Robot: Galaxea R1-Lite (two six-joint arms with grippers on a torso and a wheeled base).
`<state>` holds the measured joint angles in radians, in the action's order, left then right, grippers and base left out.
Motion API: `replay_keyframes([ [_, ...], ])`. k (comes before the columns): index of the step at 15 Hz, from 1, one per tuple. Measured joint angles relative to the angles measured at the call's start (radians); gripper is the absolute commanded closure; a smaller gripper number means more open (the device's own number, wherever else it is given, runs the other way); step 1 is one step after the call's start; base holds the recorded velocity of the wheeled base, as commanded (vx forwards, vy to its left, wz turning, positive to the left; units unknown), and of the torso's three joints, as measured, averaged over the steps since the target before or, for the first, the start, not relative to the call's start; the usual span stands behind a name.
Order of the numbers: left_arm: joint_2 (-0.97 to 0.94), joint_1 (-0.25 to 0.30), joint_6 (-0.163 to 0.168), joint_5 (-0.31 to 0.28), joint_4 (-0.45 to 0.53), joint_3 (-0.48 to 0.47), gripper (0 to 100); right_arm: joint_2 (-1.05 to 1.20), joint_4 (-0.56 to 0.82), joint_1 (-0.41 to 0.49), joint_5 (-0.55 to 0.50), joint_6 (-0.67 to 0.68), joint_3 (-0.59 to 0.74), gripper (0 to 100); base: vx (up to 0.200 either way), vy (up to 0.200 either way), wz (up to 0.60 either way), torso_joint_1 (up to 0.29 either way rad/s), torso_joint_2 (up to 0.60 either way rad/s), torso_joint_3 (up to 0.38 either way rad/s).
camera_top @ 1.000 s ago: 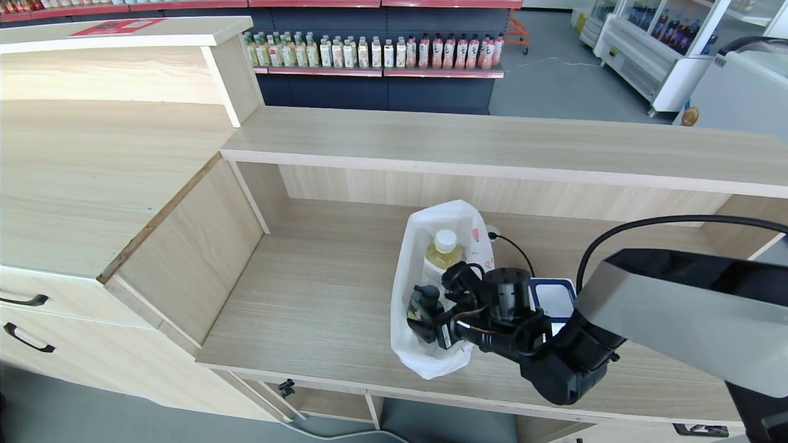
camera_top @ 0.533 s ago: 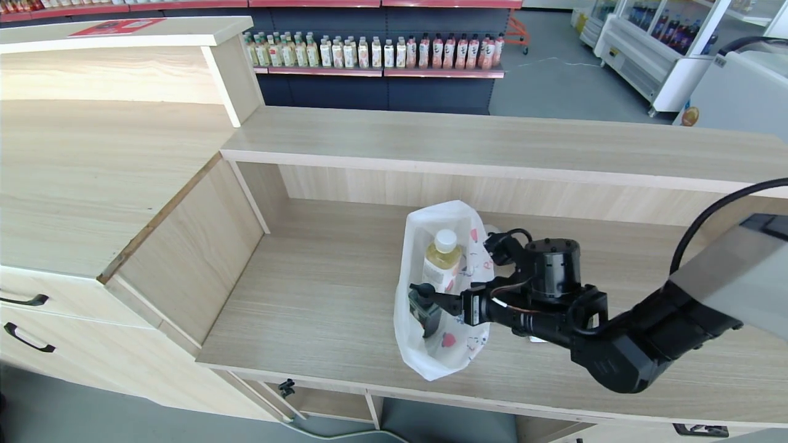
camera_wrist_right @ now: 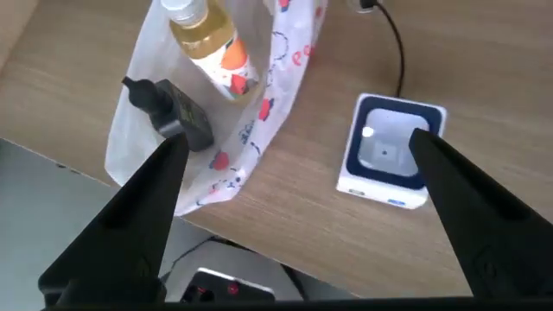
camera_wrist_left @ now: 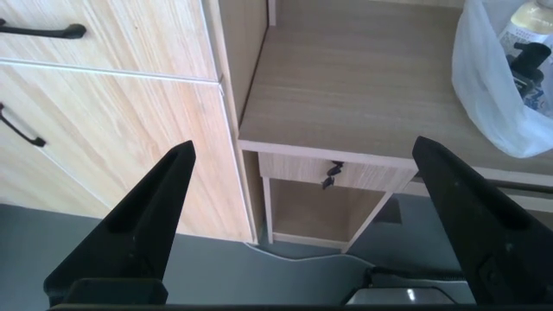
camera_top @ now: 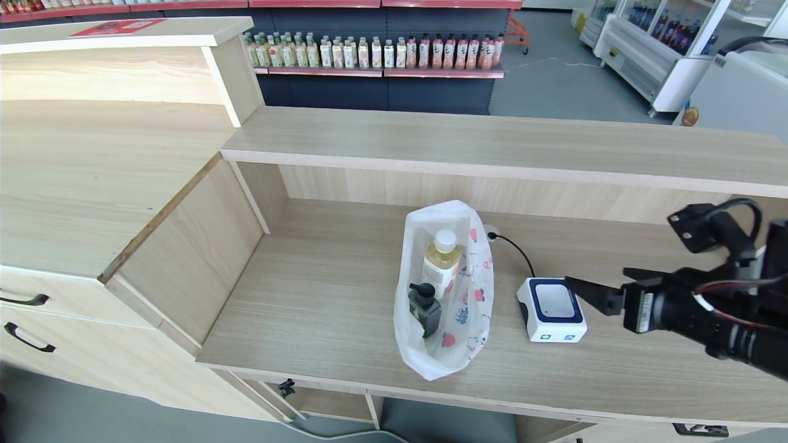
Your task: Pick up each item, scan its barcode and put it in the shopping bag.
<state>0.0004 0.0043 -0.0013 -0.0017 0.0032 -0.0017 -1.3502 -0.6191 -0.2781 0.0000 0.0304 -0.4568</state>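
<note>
Spreading wide and holding nothing, the jaws of the right gripper hang above the light wooden counter, just beside the white box-shaped barcode scanner with a blue-rimmed window and its black cable. Next to the scanner stands the white plastic shopping bag with red and blue prints, open-mouthed, with a white-capped bottle of yellow drink and a dark pump bottle inside. The left gripper, jaws equally parted and empty, hangs off the counter's front edge, near a black-handled drawer.
</note>
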Motion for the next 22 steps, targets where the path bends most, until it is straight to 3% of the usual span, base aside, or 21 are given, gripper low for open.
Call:
replay_keyframes([
  [3, 0.000, 0.000, 0.000, 0.000, 0.000, 0.000, 0, 0.377, 0.098, 0.079, -0.052, -0.027, 0.247, 0, 0.000, 0.000, 0.00, 0.000, 0.00, 0.000],
  [5, 0.000, 0.000, 0.000, 0.000, 0.000, 0.000, 0, 0.621, 0.214, 0.137, -0.056, -0.036, 0.343, 0, 0.000, 0.000, 0.00, 0.000, 0.00, 0.000],
  [8, 0.000, -0.001, 0.000, 0.000, 0.000, 0.000, 0, 0.990, 0.470, 0.225, -0.033, -0.052, 0.414, 0, 0.000, 0.000, 0.00, 0.000, 0.00, 0.000],
  [11, 0.000, 0.000, 0.000, 0.000, 0.000, 0.000, 0, 1.236, 0.618, 0.267, -0.017, -0.097, 0.447, 0, 0.000, 0.000, 0.00, 0.000, 0.00, 0.000],
  [22, 0.000, 0.000, -0.006, 0.000, 0.000, 0.000, 0, 1.354, 0.619, 0.278, -0.016, -0.096, 0.455, 0, 0.000, 0.000, 0.00, 0.000, 0.00, 0.000],
])
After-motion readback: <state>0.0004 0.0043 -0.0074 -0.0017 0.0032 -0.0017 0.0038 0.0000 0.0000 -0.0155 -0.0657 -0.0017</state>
